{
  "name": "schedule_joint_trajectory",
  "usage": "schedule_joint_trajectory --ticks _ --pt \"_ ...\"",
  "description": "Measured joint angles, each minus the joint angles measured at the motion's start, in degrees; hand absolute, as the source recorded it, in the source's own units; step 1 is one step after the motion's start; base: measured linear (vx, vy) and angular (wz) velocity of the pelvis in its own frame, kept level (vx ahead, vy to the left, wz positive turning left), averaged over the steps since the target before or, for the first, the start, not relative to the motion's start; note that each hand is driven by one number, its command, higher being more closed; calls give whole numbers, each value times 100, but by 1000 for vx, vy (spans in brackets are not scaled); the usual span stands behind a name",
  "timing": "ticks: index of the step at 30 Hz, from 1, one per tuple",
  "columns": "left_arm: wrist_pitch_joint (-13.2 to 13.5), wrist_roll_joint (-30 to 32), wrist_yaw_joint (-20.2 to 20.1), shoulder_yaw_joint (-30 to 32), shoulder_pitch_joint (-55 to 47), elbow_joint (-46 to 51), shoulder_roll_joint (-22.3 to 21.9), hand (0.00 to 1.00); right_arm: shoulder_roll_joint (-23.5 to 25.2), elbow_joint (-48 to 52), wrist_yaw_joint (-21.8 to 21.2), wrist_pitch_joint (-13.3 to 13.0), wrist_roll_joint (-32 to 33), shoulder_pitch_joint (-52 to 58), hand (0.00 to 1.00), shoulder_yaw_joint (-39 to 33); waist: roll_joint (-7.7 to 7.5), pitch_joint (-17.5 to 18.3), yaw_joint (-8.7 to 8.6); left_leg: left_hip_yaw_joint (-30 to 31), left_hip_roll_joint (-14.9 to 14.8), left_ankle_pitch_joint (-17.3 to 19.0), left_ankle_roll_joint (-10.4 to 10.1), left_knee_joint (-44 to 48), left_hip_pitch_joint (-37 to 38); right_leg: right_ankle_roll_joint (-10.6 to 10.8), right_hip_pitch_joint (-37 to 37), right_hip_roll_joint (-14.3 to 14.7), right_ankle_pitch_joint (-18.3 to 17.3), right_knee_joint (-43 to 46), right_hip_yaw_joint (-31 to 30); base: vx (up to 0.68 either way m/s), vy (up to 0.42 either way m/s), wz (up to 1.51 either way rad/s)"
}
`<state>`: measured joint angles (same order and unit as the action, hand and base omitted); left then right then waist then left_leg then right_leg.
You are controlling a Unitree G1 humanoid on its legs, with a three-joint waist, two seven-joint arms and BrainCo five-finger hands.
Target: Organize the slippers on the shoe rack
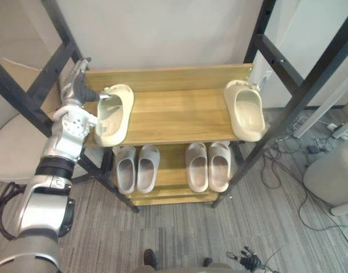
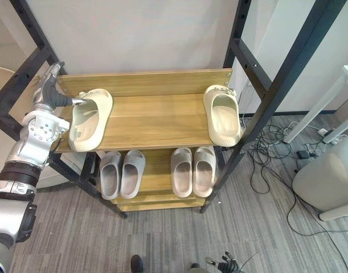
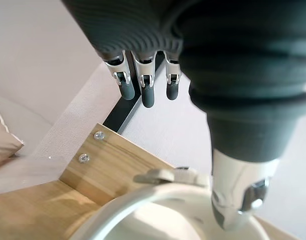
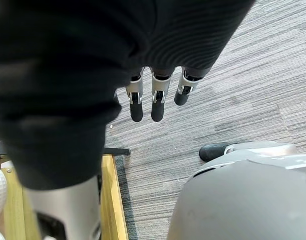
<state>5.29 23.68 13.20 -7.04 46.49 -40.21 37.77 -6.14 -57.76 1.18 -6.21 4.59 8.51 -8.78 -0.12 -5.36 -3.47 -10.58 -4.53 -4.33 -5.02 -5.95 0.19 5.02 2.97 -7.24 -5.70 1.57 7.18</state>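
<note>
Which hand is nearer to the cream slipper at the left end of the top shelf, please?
Left. The left hand has its thumb at that slipper rim; the right hand hangs over the floor, well away.

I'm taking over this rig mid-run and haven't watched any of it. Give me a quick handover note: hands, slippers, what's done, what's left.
Left hand: open, fingers straight, thumb at the opening of the left cream slipper at the left end of the top shelf.
Right hand: open, hanging over the floor, holding nothing.
Slippers: the right cream slipper lies at the top shelf's right end, well apart from the other. The lower shelf holds a grey pair and a beige pair, each side by side.
Done: the lower shelf looks tidy.
Left: probably bringing the two top slippers together as a pair.
</note>
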Motion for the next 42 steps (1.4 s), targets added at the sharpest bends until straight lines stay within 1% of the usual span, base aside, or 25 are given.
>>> schedule_joint_trajectory --ticks 4,9,10,19,24,29,34,37,42 --pt "-78 385 -22 -190 1 -113 102 0 23 0 7 -3 0 -35 0 5 -32 -29 -2 -60 -3 6 -6 0 0 1 -33 1 2 -3 -50 0 0 -5" --pt "-121 609 -110 -267 2 -263 135 0 51 2 22 -11 1 -131 0 6 -51 -61 -26 -130 -5 8 -7 0 -20 -1 -97 2 31 -14 -136 -1 3 -9" --pt "-119 661 -108 -295 20 -264 173 100 54 3 51 -16 2 -135 0 9 -52 -60 -28 -131 -4 8 -7 0 -20 -1 -96 2 31 -20 -136 0 0 0" --pt "-125 660 -107 -375 44 -298 177 100 52 5 115 -19 3 -146 0 50 -53 -60 -52 -162 -7 8 -7 -1 -20 4 -92 4 87 -82 -161 -7 2 -2" --pt "-125 580 -107 -391 155 -402 128 100 58 5 118 -18 3 -162 0 53 -55 -61 -107 -179 -7 8 -7 0 -20 11 -96 3 114 -98 -180 -4 2 -1" --pt "-127 530 -103 -423 177 -402 102 100 61 5 122 -13 3 -164 0 53 -55 -61 -123 -202 -7 7 -7 0 -18 15 -100 3 127 -103 -200 0 0 0" --pt "-193 430 -87 -420 236 -391 -93 100 100 5 154 8 3 -189 0 53 -56 -60 -124 -239 -7 7 -6 1 -4 12 -103 3 156 -116 -244 -5 1 -3" --pt "-200 369 -54 -420 262 -390 -179 100 109 5 167 23 6 -256 0 53 -54 -61 -130 -328 -7 6 -5 1 9 9 -100 3 248 -209 -321 -20 10 -15" --pt "-224 320 34 -553 361 -371 -545 100 110 8 223 25 37 -320 0 51 -46 -65 -144 -398 -6 5 -5 1 58 18 -102 2 288 -214 -408 -31 8 -9"
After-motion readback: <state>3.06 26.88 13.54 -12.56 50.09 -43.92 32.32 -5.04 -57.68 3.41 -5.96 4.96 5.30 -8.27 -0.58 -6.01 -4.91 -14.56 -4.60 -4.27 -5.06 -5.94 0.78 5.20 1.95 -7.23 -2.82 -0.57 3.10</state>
